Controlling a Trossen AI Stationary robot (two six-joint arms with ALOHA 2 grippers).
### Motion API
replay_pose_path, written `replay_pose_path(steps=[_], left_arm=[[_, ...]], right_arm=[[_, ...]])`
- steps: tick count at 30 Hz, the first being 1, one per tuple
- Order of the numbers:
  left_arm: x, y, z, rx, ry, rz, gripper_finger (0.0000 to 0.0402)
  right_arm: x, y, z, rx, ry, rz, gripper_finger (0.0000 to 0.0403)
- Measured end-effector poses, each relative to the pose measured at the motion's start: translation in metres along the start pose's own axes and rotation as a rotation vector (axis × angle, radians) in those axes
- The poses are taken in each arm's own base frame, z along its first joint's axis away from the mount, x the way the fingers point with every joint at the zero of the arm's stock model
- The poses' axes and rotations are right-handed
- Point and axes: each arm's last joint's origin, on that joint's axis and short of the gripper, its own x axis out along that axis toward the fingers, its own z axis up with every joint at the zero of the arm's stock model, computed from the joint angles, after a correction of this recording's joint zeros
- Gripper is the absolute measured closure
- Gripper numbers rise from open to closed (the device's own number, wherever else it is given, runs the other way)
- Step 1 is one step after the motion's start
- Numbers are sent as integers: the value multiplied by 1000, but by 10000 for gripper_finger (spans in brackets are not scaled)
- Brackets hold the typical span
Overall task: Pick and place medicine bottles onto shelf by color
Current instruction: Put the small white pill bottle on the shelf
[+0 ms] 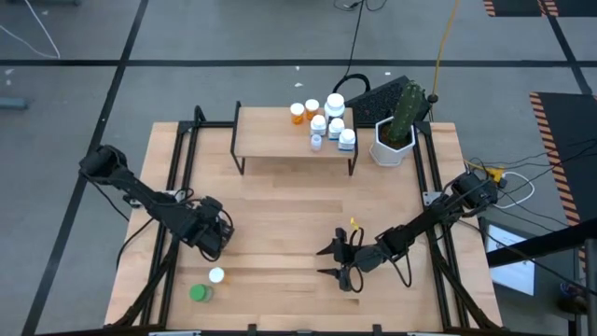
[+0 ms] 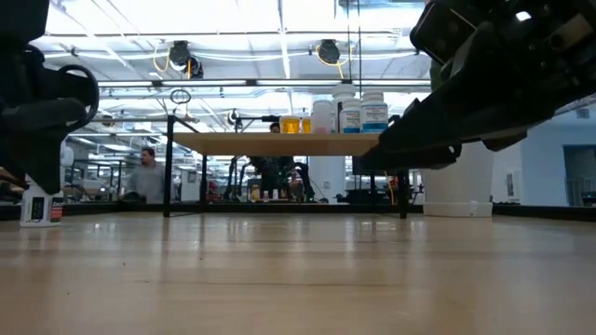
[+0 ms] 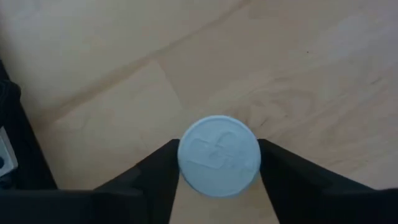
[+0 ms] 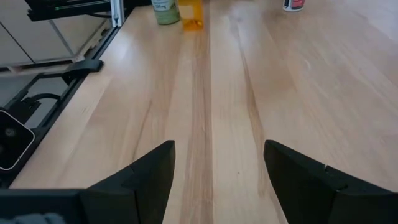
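The shelf stands at the table's far side and carries two orange bottles and several white ones; the low view shows them too. A white-capped bottle stands upright near the near-left corner, with the green bottle beside it. My left gripper hangs over another white-capped bottle, open, with its fingertips on either side of the cap. My right gripper is open and low over bare table at the near middle. My left gripper comes at that other white-capped bottle from above, slanting toward the table's near edge. Its two fingers flank the round cap's rim. I cannot tell whether they touch it. The bottle stands upright on the table.
A white hexagonal pot with a cactus stands right of the shelf, and a dark keyboard lies behind it. Black frame rails run along both table sides. Bare wood lies between the arms. People show in the room beyond.
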Motion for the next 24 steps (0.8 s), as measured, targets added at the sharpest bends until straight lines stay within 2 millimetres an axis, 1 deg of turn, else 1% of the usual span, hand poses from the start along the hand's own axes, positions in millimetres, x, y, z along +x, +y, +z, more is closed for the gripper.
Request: replay_pose_path(steps=[6, 10, 13, 16, 19, 22, 24], left_arm=[[0, 0, 2, -10, -3, 2, 235], [-1, -2, 7, -8, 1, 3, 242], [-8, -7, 17, 8, 3, -11, 239], [-18, -14, 32, 46, -4, -31, 234], [-31, -23, 55, 108, -62, -68, 235], [-45, -29, 81, 184, -140, -90, 237], [-56, -30, 103, 204, -191, -95, 236]], right_arm=[[0, 0, 0, 1, -2, 1, 161], [0, 0, 0, 2, -2, 1, 161], [0, 0, 0, 16, -2, 1, 161], [0, -1, 0, 9, 4, -3, 161], [1, -4, 1, -2, 4, -14, 161], [3, -8, 1, -5, 10, -30, 161], [3, -10, 1, -6, 17, -39, 161]])
